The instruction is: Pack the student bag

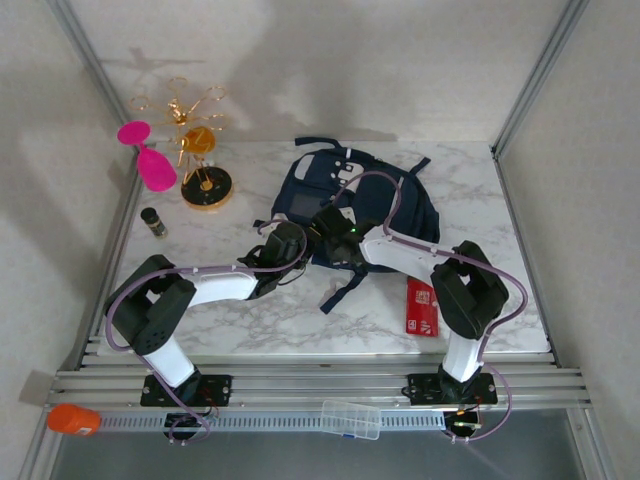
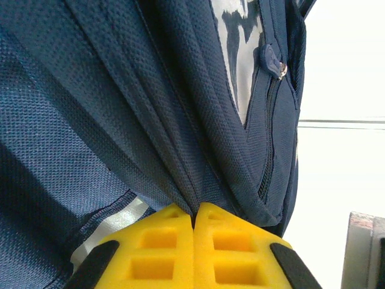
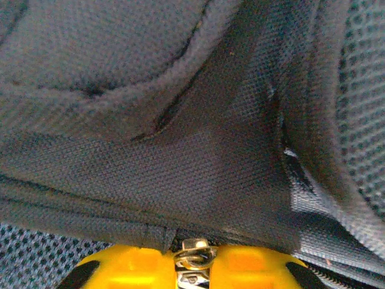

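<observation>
Nothing really legible here tbh. The red packet [image 1: 421, 307] near the front edge of the table [image 1: 260, 310] has some white print on it, but it's way too small to make out. Same deal with the white patch [image 1: 343, 166] on the backpack [image 1: 295, 178] and the little dark bottle [image 1: 153, 222], can't read letters or numbers on either

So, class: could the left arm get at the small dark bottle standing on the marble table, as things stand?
Probably not right now: the left gripper is shut on the navy fabric backpack. Otherwise the small dark bottle stands unobstructed, left of that arm.
</observation>
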Controlling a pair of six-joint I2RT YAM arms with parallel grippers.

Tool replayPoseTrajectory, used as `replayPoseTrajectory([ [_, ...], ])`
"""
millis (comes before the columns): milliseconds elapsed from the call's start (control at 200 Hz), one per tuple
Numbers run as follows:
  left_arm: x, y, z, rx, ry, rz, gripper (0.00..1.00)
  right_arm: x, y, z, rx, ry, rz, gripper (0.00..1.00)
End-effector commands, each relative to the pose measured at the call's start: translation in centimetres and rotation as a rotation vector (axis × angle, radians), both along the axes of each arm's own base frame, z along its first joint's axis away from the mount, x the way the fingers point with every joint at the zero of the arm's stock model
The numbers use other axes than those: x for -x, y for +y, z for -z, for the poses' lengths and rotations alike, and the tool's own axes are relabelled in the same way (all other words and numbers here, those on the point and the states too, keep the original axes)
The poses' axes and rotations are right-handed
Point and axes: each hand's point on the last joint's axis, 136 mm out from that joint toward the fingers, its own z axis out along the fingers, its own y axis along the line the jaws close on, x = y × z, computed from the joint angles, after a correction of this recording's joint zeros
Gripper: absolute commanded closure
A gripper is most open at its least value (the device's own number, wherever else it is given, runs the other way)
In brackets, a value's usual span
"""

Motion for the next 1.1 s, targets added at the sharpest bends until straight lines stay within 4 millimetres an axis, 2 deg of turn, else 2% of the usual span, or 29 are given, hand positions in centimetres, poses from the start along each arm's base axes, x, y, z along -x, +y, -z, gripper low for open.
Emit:
replayPoseTrajectory([
  [0, -0.7, 2.4, -0.7, -0.068, -0.031, -0.031, 1.00, -0.6, -1.5, -2.4, -0.064, -0.040, 0.018, 0.89],
  [125, -1.8, 4.9, 0.3, -0.181, -0.001, -0.025, 1.00, 0.7, -3.8, -2.0, -0.055, -0.019, 0.022, 0.92],
  [240, -2.7, 7.2, 1.0, -0.245, 0.020, -0.015, 1.00, 1.7, -5.4, -1.7, -0.134, 0.034, 0.032, 0.97],
  [310, -3.9, 8.4, 0.7, -0.300, 0.007, 0.000, 1.00, 2.6, -5.1, -2.2, -0.128, 0.010, -0.025, 0.98],
  [411, -5.0, 9.4, 1.0, -0.360, 0.045, 0.025, 1.00, 3.3, -5.0, -1.8, -0.118, 0.029, -0.057, 0.99],
  [491, -5.5, 9.3, 0.4, -0.356, 0.023, 0.029, 1.00, 4.5, -2.1, -2.0, -0.162, 0.052, -0.142, 1.00],
  [571, -5.5, 8.2, -0.2, -0.305, 0.001, 0.064, 1.00, 5.0, 0.7, -2.7, -0.242, 0.060, -0.212, 1.00],
  [626, -5.0, 7.2, -0.6, -0.249, -0.012, 0.086, 1.00, 4.8, 1.2, -3.1, -0.270, 0.056, -0.212, 1.00],
  [726, -2.7, 4.8, -2.4, -0.087, -0.059, 0.136, 0.67, 4.5, 1.4, -3.6, -0.310, 0.041, -0.199, 1.00],
  [821, 0.4, 1.5, -4.1, 0.088, -0.092, 0.148, 0.57, 4.8, 1.8, -3.2, -0.358, 0.058, -0.212, 1.00],
  [866, 1.3, -0.2, -4.5, 0.143, -0.088, 0.168, 0.55, 4.7, 1.7, -3.0, -0.358, 0.062, -0.200, 1.00],
  [956, 2.8, -2.3, -3.7, 0.209, -0.036, 0.156, 0.56, 4.7, 1.7, -2.7, -0.362, 0.066, -0.192, 1.00],
  [1021, 2.9, -3.3, -3.5, 0.241, -0.030, 0.132, 0.55, 4.7, 2.0, -2.9, -0.383, 0.063, -0.200, 1.00],
  [1091, 2.4, -4.3, -2.3, 0.237, 0.003, 0.121, 0.56, 4.7, 2.1, -2.9, -0.385, 0.060, -0.205, 1.00],
])
